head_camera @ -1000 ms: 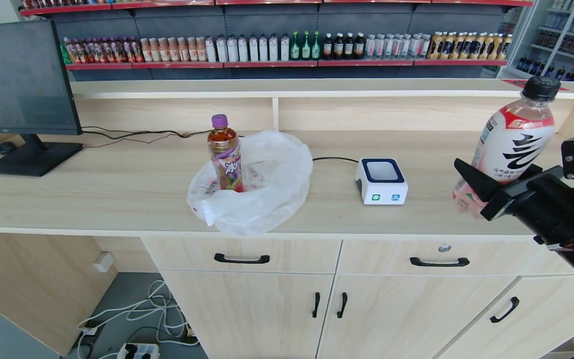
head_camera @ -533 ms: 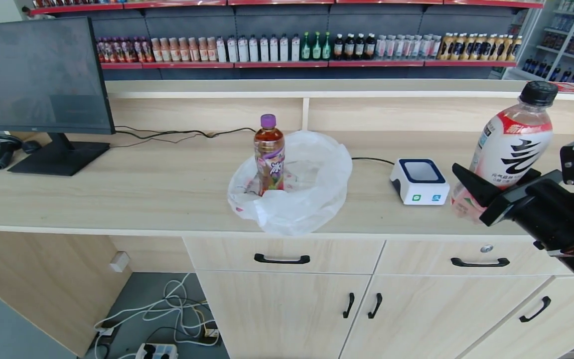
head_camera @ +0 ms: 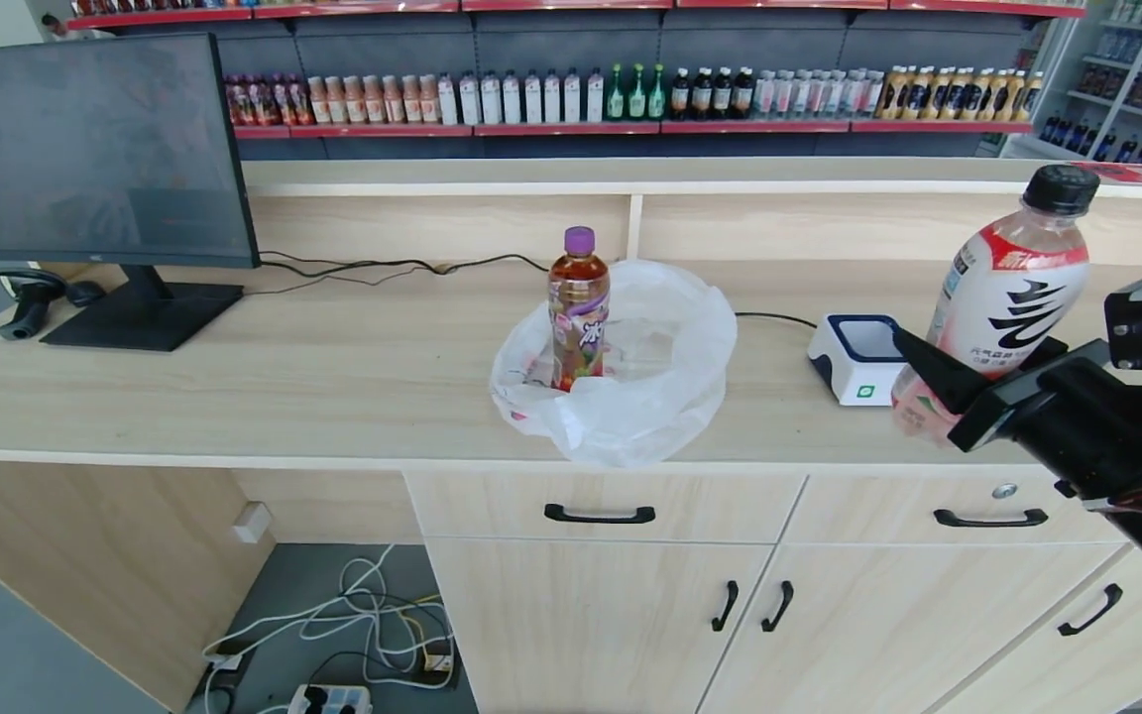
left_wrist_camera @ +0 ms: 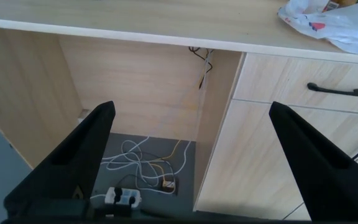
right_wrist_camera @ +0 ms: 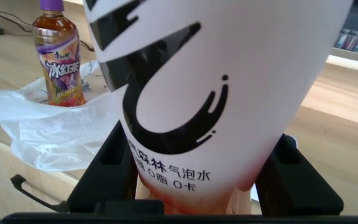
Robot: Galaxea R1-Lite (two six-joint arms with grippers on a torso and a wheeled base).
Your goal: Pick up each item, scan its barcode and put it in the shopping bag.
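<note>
Closest in, the left gripper [left_wrist_camera: 191,104] hangs low in front of the cabinets [left_wrist_camera: 291,155], below the counter [head_camera: 284,387] edge. Its jaws are spread wide with nothing between them, and they point at the cable tangle and power strip [left_wrist_camera: 124,196] on the floor.

The right arm comes in from the right side at about counter height, forearm angled up and inward. The right gripper [head_camera: 958,382] has its jaws clamped around the lower half of the pink drink bottle [head_camera: 1012,288]. It's the one with the black cap and the big black brush mark on the label. The bottle leans a bit, cap tipped away to the right, and its base is over the front part of the counter, just beside the scanner [head_camera: 854,357].

Further along, mid-counter, the shopping bag [head_camera: 650,387] lies open with a purple-capped tea bottle [head_camera: 578,307] standing upright in it. Off to the left there's a monitor [head_camera: 95,149] with a handheld scanner [head_camera: 31,297] next to it. At the back are shelves of drinks [head_camera: 630,94].
</note>
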